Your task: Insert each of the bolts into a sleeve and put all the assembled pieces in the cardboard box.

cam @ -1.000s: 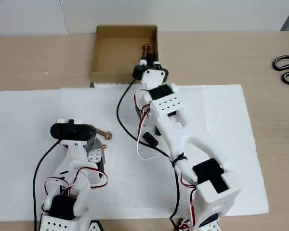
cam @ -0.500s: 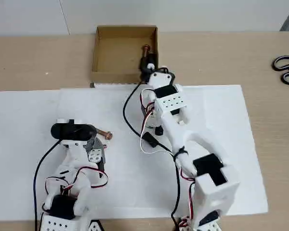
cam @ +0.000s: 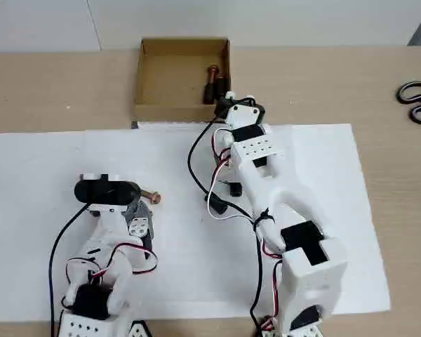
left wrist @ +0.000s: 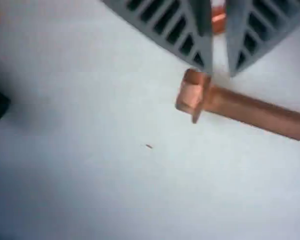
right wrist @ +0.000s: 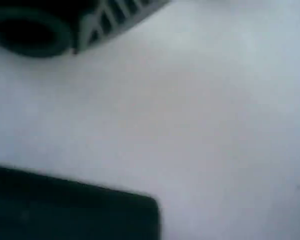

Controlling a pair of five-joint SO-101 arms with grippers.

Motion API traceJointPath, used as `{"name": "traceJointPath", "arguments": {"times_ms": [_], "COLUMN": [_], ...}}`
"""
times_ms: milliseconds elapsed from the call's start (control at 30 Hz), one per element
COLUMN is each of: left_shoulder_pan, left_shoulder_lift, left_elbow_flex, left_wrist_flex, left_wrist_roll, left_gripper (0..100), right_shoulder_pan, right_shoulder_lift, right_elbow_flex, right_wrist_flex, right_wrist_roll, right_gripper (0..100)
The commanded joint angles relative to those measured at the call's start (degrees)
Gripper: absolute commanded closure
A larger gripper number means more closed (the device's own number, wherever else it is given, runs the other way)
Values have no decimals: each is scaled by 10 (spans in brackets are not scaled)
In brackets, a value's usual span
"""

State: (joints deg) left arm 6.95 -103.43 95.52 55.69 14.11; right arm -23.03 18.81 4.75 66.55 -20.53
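White paper (cam: 42,168) covers a table (cam: 56,77), and at the upper middle the cardboard box (cam: 147,77) holds two sleeved bolts by its right wall. Lower left, the left gripper (left wrist: 217,72) is pressed nearly together over the head of a loose bolt (left wrist: 240,107); the right gripper (cam: 224,104) sits at the box's lower right corner, spread or not I cannot tell

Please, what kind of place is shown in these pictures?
Probably a lab or workshop bench for robot practice: a left arm and a right arm stand on a wooden table partly covered by a white paper sheet, with a cardboard box and scissors nearby.
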Motion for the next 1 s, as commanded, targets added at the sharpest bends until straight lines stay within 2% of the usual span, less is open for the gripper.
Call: {"name": "traceJointPath", "arguments": {"times_ms": [0,100,400,733,833,967], "left_shoulder_pan": [3,3,3,4,6,16], "left_shoulder_lift": [-5,-5,-5,-5,-4,-3], "left_elbow_flex": [-3,-3,-3,-3,-13,-70], "left_wrist_flex": [-11,-11,-11,-11,8,58], "left_wrist_roll": [0,0,0,0,-4,-7], "left_gripper": [994,994,994,994,994,994], "right_shoulder_pan": [-4,-7,-19,-14,10,78], "right_shoulder_lift": [5,0,-113,-276,-325,-379], "right_elbow_flex": [-7,-19,-71,-69,-69,-60], "right_wrist_flex": [-20,-14,91,251,303,315], "right_wrist_roll": [4,5,4,5,5,11], "right_gripper": [996,996,996,996,996,996]}}
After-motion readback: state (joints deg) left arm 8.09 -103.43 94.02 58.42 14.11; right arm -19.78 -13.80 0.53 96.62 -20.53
